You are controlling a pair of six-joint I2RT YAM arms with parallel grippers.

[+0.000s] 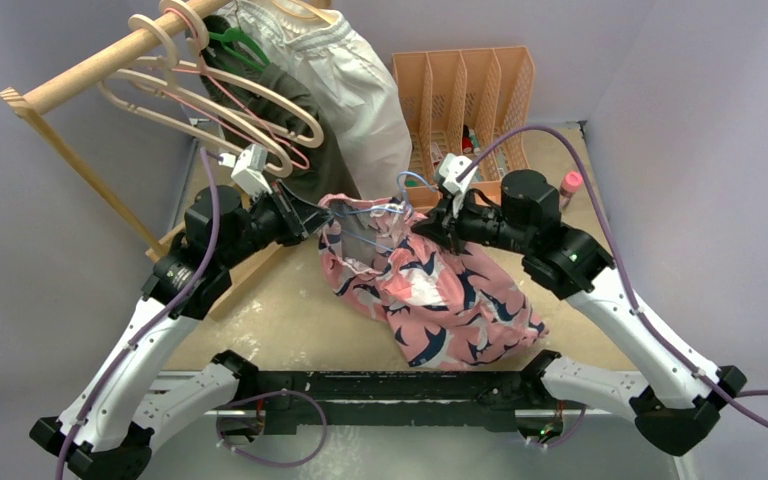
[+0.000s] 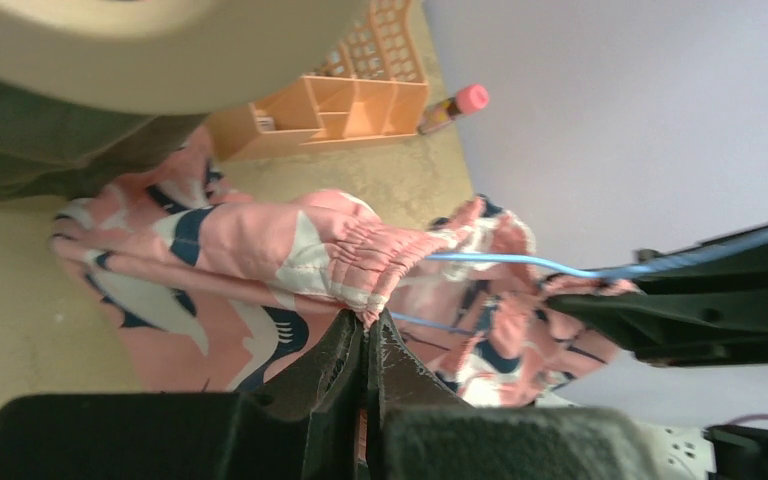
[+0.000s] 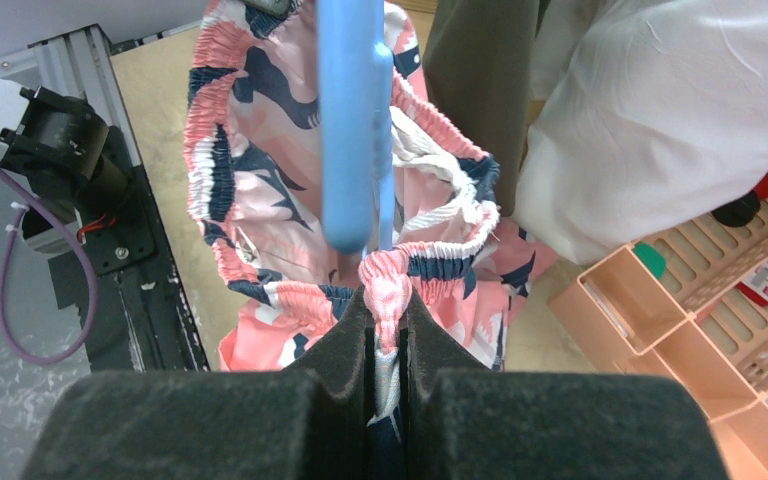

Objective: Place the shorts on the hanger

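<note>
Left tool [image 2: 368,328], right tool [image 3: 388,312]: tight on shorts [image 1: 440,290]

- The bench [image 1: 260,310] is seen from above, behind both arms.
- Close wrist views are taken from behind the left end effector [image 2: 367,335] and right end effector [image 3: 388,315].
- The shorts [image 1: 450,290], ahead of both, are shared.

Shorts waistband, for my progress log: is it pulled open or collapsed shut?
Pulled open: left fingers and right fingers pinch the shorts at opposite sides of the elastic; the hanger runs between them.
</note>
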